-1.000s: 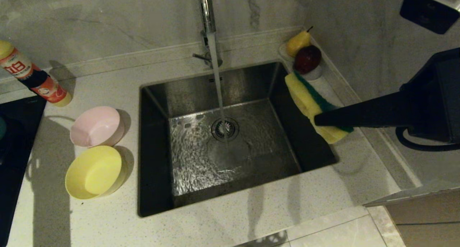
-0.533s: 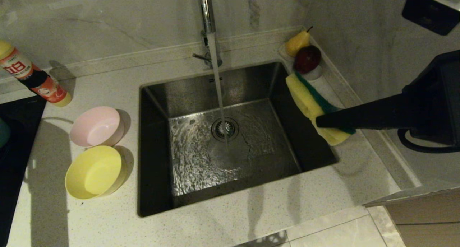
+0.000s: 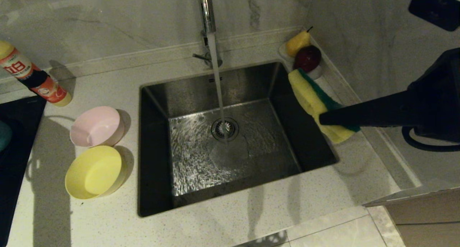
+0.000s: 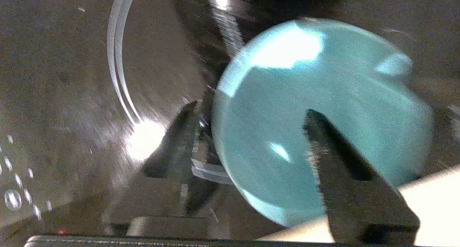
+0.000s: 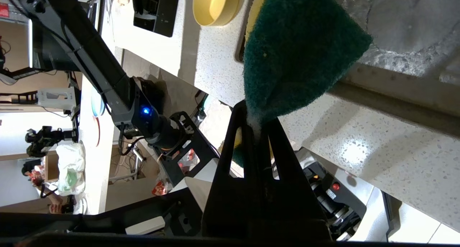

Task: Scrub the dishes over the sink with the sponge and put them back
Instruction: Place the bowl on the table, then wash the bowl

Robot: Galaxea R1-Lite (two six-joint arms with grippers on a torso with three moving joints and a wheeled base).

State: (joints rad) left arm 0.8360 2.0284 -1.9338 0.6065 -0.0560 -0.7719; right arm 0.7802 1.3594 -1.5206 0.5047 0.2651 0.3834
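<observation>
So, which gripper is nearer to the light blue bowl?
Left. The left gripper is open right over the light blue bowl, one finger on each side of its rim. The right gripper is across the sink, shut on the sponge.

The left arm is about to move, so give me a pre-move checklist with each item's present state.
1. Left end effector open: ok.
2. Its fingers clear of the blue bowl: cannot tell.
3. Right end effector shut on the sponge: ok.
4. Tap running into the sink: ok.
5. Pink bowl and yellow bowl on the counter beside the sink: ok.
</observation>
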